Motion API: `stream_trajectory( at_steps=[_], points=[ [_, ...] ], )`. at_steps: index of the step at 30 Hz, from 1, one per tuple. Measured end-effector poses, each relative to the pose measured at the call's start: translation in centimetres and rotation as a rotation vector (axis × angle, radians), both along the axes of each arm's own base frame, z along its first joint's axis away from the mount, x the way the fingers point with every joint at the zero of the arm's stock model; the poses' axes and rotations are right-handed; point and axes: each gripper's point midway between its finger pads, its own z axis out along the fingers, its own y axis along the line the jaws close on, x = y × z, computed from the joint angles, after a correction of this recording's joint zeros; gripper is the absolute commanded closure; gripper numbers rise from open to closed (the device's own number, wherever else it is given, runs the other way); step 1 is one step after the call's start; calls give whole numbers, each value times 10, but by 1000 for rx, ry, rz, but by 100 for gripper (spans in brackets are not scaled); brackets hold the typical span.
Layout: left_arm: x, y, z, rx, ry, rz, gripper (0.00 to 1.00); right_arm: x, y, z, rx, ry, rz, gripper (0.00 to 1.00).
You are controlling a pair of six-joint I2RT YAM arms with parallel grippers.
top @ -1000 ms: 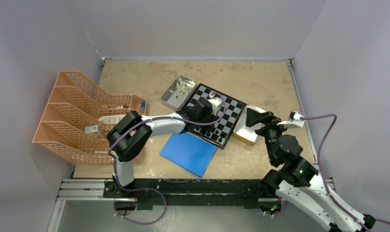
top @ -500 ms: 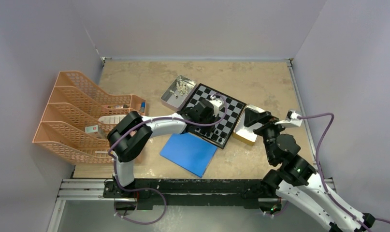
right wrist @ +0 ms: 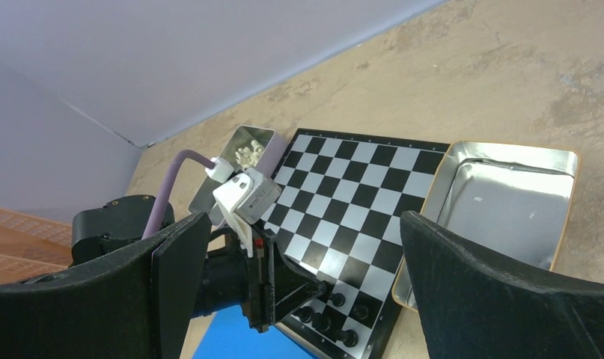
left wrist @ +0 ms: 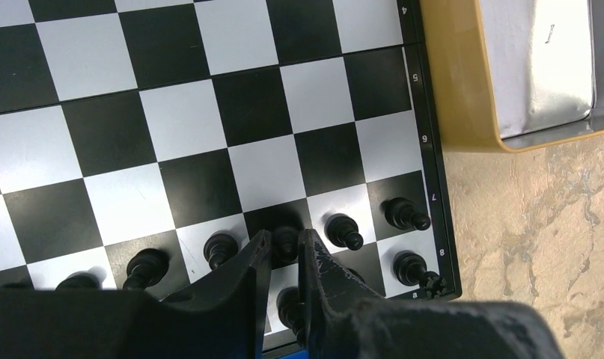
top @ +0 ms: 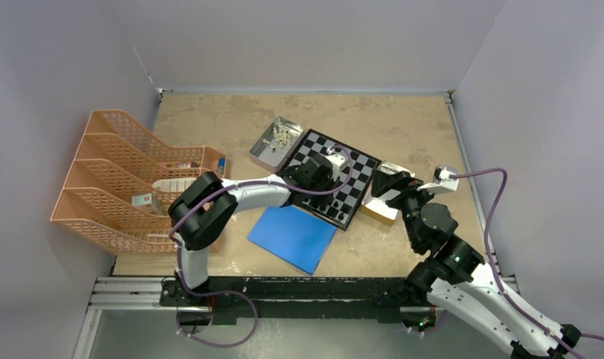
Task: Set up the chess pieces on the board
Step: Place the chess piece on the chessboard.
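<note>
**Left gripper pinches a black pawn in the board's seventh row**

At the far left we see an orange file rack (top: pixel 126 176) standing on the tan table (top: pixel 403 127). The left arm reaches from beside the rack out over the board. Just past the board's far-left edge sits a silver tin (top: pixel 260 153) holding the cream pieces (top: pixel 281 135) in a small heap.

The chessboard (top: pixel 362 166) lies turned at an angle in the middle of the table. A blue sheet (top: pixel 293 237) lies just beside its near corner. In the left wrist view the left gripper (left wrist: pixel 285 238) has its fingers drawn in on either side of a black pawn (left wrist: pixel 285 241), with no gap visible. The pawn is over a dark square in the row marked 7. We cannot tell whether its base is resting on the board. The other black pieces (left wrist: pixel 343 230) stand upright to both sides of it in that row and in the edge row behind.

To the right of the board, touching its border, is a gold-rimmed tin (right wrist: pixel 501 202). The right gripper (right wrist: pixel 304 217) hangs above that tin, its fingers spread wide apart and holding nothing.
</note>
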Motion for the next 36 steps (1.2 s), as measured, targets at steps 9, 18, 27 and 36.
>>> stream_trajectory(
  at_steps=[9, 18, 27, 36],
  points=[
    [2, -3, 0, 3, 0, 0, 81, 0, 0, 0, -5, 0, 1, 1],
    [4, 1, -2, 20, -4, 16, 75, 0, 0, 0, -5, 0, 1, 1],
    [7, 2, 1, 29, -11, 26, 70, 0, 5, 1, -8, -5, 26, 1],
    [9, -2, 7, 16, -19, 26, 68, 1, 7, 0, -17, -3, 32, 1]
  ],
)
